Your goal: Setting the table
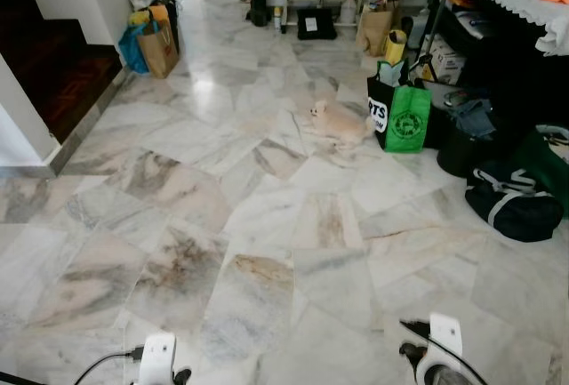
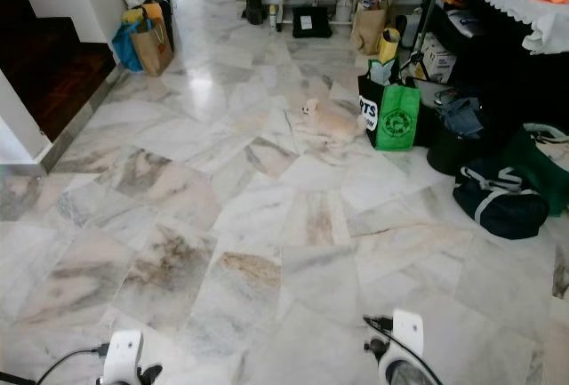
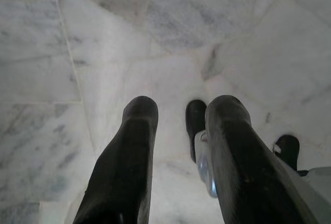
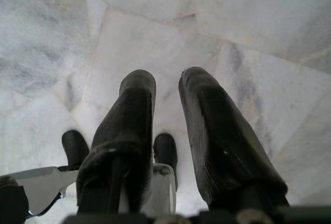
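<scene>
**Both arms down, nothing picked up yet**

Nearest of all, the two wrists sit low at the robot's sides, and each tool points straight down at the marble floor (image 1: 267, 225). The left tool (image 3: 176, 115) has its fingers apart with nothing between them; the right tool (image 4: 165, 87) is likewise parted and empty. I judge the arms hang this way because the robot is crossing the room, not handling anything.

Take the green shopping bag (image 1: 407, 118) as the marker. A small pale dog (image 1: 336, 122) lies on the floor just beside it, toward the open middle. Beyond the bag, a tabletop with a white lace-edged cloth (image 1: 524, 3) carries some soft toys; boxes crowd underneath. A dark duffel bag (image 1: 514, 203) lies near the green bag, closer to the robot. No plates or cutlery can be made out, so the table-setting looks barely begun.
</scene>
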Controlling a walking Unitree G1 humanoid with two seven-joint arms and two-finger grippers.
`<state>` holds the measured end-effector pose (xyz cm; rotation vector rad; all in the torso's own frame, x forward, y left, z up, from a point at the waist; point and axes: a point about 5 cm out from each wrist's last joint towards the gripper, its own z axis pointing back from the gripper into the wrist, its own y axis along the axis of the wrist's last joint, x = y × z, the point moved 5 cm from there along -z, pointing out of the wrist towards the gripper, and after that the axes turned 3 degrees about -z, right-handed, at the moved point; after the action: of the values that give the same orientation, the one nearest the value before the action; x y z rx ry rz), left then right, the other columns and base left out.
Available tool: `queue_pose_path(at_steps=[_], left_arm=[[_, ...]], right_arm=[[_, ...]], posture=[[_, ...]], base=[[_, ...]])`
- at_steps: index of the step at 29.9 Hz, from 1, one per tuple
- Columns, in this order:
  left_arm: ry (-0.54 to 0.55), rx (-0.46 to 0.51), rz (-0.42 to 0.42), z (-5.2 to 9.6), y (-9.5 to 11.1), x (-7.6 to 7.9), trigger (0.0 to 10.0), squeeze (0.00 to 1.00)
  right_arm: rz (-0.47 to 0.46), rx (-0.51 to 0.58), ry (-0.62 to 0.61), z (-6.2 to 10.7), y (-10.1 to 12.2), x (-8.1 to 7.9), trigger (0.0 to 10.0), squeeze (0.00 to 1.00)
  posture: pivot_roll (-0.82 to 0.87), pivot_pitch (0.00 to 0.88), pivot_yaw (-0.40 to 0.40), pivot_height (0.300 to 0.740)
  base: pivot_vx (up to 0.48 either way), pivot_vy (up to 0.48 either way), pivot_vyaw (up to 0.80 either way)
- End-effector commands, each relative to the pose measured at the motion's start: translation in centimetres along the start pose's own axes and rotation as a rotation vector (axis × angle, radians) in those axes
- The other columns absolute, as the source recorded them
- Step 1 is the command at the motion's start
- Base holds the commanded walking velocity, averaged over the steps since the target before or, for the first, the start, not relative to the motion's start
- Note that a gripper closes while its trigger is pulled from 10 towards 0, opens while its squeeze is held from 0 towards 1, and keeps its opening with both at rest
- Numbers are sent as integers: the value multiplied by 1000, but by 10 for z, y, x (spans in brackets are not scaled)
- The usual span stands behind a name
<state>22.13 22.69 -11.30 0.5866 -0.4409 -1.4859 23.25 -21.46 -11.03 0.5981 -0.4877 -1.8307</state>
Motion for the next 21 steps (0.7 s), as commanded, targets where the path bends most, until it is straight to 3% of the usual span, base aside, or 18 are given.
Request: queue_pose_path(at_steps=[1,9,21], left_arm=[[-11,-8,-29,0,0,1,10000,0],[-3,-2,-44,0,-1,1,10000,0],[6,0,-25,1,-2,-2,10000,0]], right_arm=[[-15,13,10,-1,7,-2,10000,0],[-7,-1,-2,0,2,1,10000,0],[-26,-17,0,0,-3,1,10000,0]], posture=[[-31,2,-9,740],[-29,12,-11,740],[-31,24,-11,740]], base=[[0,0,0],[0,0,0],[0,0,-744]])
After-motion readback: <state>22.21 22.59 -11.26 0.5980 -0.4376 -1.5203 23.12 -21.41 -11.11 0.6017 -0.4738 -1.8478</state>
